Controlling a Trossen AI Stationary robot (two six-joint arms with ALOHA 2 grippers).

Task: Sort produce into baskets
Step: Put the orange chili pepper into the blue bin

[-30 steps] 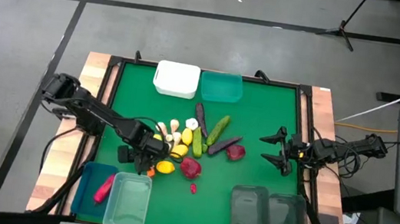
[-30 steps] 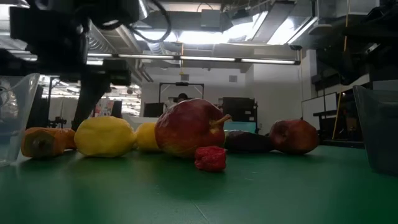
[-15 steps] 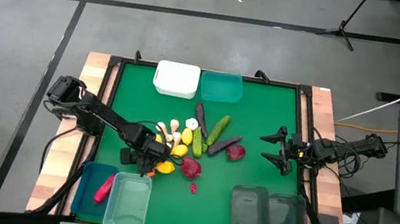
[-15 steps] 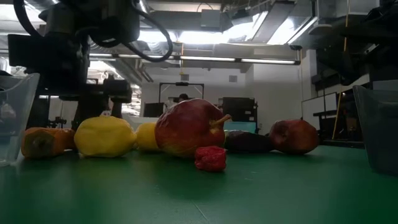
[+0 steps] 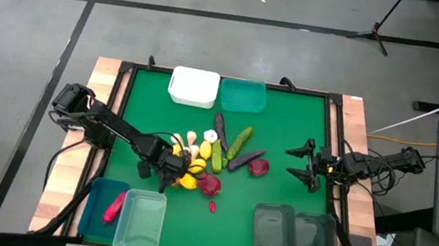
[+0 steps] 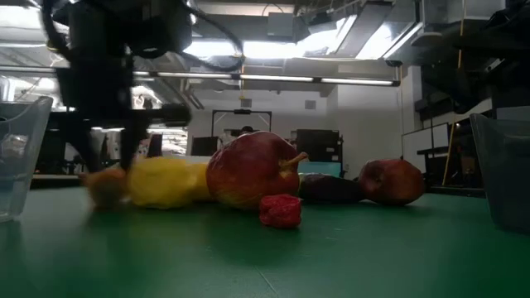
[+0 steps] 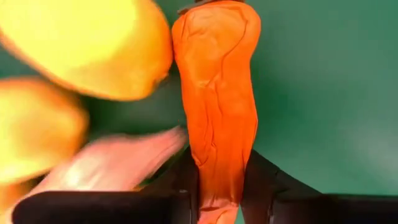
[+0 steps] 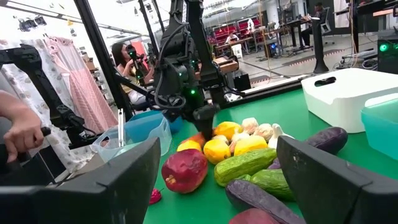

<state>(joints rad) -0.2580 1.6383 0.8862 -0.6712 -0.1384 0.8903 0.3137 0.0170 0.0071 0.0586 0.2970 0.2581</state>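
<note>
Fingers of the left gripper (image 7: 217,193) pinch a carrot (image 7: 217,106) beside lemons (image 7: 87,46) — right gripper (image 5: 306,165) spread near the table's edge.

The green worktop (image 5: 168,125) carries produce (image 5: 216,152) heaped at centre, white (image 5: 193,86) and teal (image 5: 243,95) bins at twelve o'clock, blue (image 5: 100,201), clear (image 5: 140,220) and two dark bins (image 5: 294,237) along six.

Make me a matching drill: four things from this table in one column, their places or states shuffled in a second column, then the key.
1. carrot
2. white basket
3. red chilli
4. right pincer

A. open, waiting at the table's right edge
B. lying in the blue basket
C. between the left pincer's fingers
D. far edge, beside the teal basket

Pairs: 1-C, 2-D, 3-B, 4-A
</note>
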